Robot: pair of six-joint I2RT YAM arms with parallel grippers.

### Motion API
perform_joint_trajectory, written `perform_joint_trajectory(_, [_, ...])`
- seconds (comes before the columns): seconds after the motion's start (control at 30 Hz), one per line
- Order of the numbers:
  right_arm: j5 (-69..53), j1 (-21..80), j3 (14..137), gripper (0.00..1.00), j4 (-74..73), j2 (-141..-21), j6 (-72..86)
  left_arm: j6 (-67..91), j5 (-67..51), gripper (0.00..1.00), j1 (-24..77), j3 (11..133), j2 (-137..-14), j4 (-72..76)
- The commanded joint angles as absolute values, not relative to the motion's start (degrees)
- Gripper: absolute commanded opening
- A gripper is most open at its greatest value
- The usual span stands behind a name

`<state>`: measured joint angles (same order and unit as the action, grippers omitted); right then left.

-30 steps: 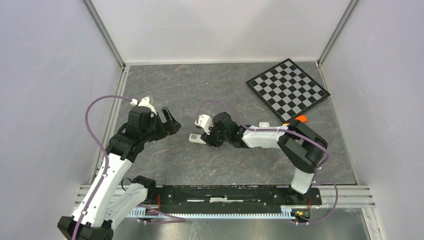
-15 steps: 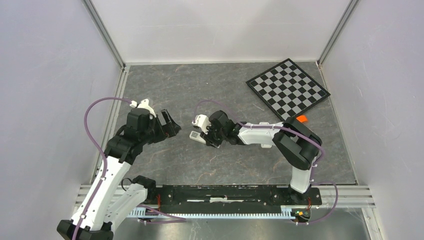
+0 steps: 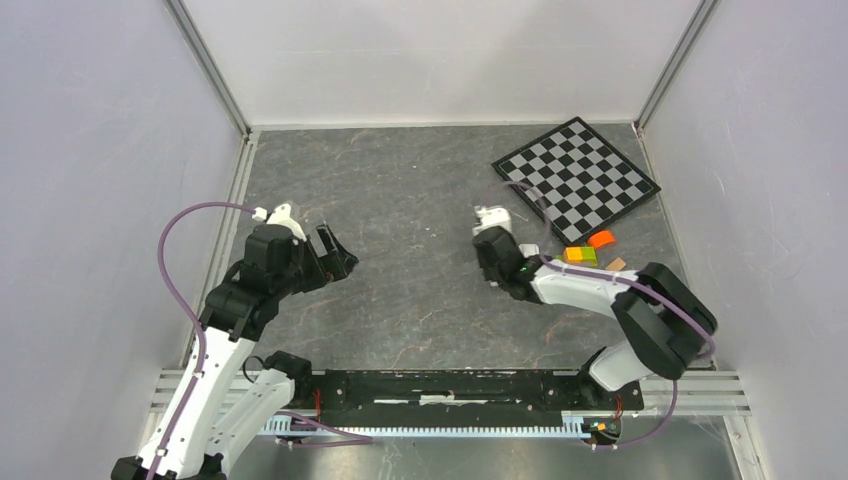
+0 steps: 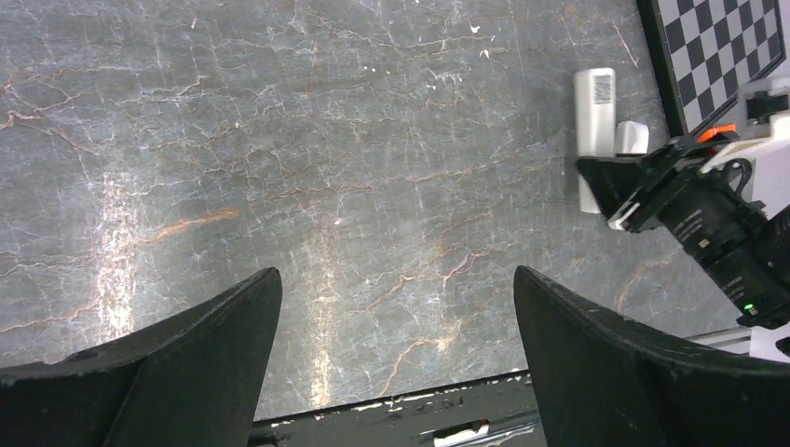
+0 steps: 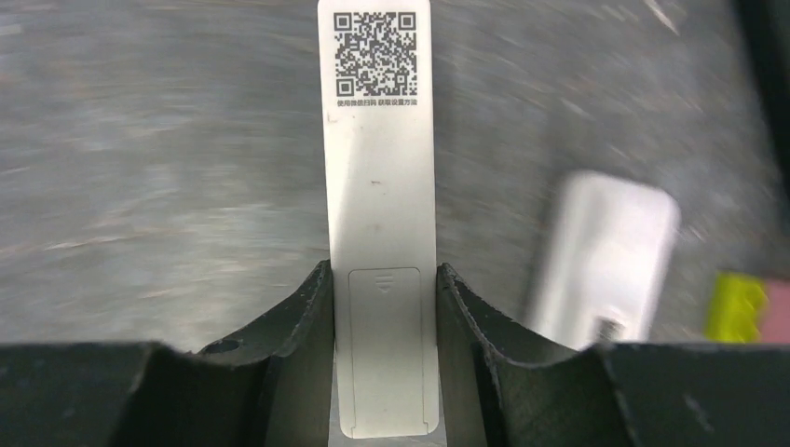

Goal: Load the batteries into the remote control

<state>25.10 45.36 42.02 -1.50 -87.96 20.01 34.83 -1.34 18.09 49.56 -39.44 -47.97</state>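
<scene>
I grip remote (image 5: 377, 168) in right hand (image 5: 384, 275) near checkerboard (image 3: 575, 178), battery cover (image 5: 385, 354) on; left hand (image 4: 396, 307) spread, empty. Next, I reckon: set remote down, cover still on; batteries unseen

the surface (image 4: 279, 140) looks like grey stone or a stone-print sheet. it is smooth, veined with pale and rusty cracks, with a soft sheen where the light strikes it. the remote (image 5: 377, 186) is smooth white plastic, matt, with a black code square printed on its back (the fine print under it is too small to read). the fingers (image 5: 289, 345) of the right hand (image 5: 385, 307) are black plastic, matt and faintly grainy; those of the left hand (image 4: 396, 317) look the same dull black. a second white piece (image 5: 606, 261) is blurred, seemingly smooth plastic. the checkerboard (image 3: 575, 178) is flat and matt. the corner rail (image 3: 209, 68) looks like pale satin metal.
</scene>
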Motion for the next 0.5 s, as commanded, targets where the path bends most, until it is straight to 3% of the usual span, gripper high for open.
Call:
perform_joint_trajectory(0.0, [32.4, 40.0, 34.8, 0.25, -5.3, -82.1, 31.9, 33.8, -0.7, 1.0, 18.0, 50.9, -38.5, -48.2])
perform_joint_trajectory(0.2, [29.2, 37.7, 31.7, 0.34, -4.6, -80.3, 32.8, 33.9, -0.9, 1.0, 18.0, 50.7, -38.6, -48.3])
perform_joint_trajectory(0.47, [26.7, 37.5, 33.5, 0.69, -6.4, -77.5, 32.2, 33.8, -0.6, 1.0, 18.0, 51.1, -38.2, -49.7])
